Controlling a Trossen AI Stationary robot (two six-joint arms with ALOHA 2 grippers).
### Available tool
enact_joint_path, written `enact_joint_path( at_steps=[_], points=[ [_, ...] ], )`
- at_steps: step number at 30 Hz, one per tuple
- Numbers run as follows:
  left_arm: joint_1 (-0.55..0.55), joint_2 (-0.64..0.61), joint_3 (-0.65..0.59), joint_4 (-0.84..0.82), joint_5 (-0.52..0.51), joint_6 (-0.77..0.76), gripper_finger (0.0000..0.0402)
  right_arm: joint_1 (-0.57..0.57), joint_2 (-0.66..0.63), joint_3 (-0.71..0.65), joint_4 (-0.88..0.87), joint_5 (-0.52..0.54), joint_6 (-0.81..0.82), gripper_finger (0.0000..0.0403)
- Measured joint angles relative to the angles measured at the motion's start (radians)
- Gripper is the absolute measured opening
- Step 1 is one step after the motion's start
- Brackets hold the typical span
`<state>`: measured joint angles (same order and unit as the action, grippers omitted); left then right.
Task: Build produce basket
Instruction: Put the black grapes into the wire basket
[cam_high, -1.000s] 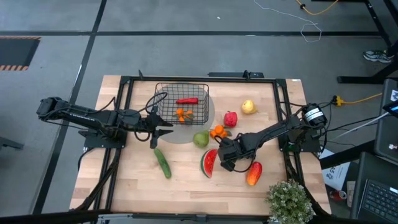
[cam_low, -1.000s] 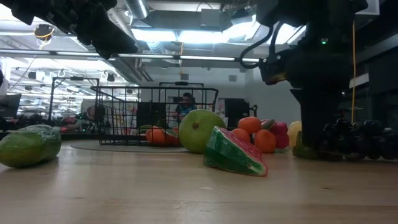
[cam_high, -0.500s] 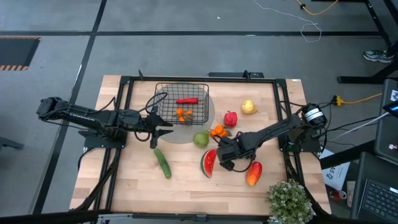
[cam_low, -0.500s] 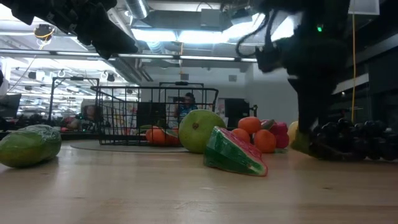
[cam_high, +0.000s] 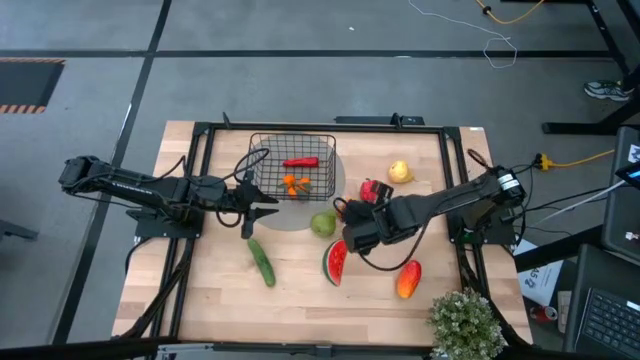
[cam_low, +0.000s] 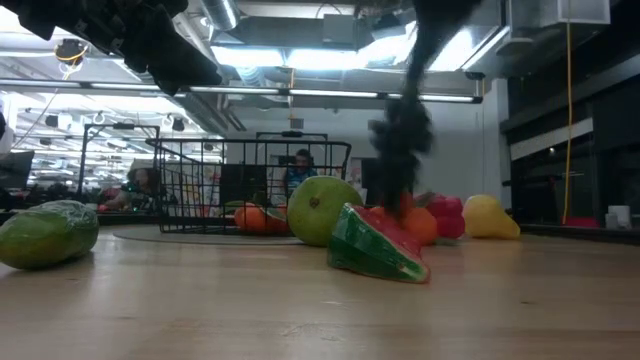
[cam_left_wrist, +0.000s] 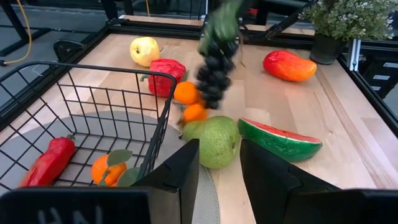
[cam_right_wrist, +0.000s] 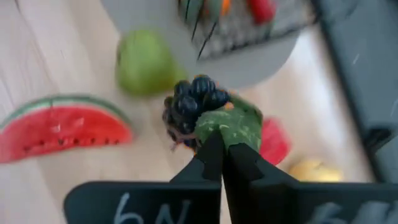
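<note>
Grapes (cam_right_wrist: 194, 104) blurred, leaf in R fingers (cam_right_wrist: 219, 163)

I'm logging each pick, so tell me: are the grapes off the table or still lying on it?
Off the table. The right gripper is shut on the grapes, which hang in the air above the oranges beside the basket.

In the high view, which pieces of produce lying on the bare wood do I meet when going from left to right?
cucumber → pear → watermelon slice → yellow fruit → mango. The red fruit and the oranges are partly hidden by the right arm, so I leave them out.
</note>
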<state>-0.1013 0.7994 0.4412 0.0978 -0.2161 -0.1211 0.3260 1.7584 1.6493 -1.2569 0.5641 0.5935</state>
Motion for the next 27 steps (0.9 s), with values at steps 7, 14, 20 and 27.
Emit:
enact_joint_path(
  at_steps=[7, 14, 20, 27],
  points=[
    [0.000, 0.000, 0.000, 0.000, 0.000, -0.002, 0.0114, -0.016, 0.000, 0.242, 0.006, 0.179, -0.286, 0.0000],
    [0.000, 0.000, 0.000, 0.000, 0.000, -0.003, 0.0114, -0.075, 0.000, 0.411, 0.129, 0.275, -0.564, 0.0000],
    [0.000, 0.000, 0.000, 0.000, 0.000, -0.003, 0.0114, -0.156, 0.000, 0.423, 0.369, 0.252, -0.812, 0.0000],
    [0.000, 0.000, 0.000, 0.000, 0.000, -0.003, 0.0114, -0.274, 0.000, 0.383, 0.598, -0.089, -0.890, 0.0000]
  ],
)
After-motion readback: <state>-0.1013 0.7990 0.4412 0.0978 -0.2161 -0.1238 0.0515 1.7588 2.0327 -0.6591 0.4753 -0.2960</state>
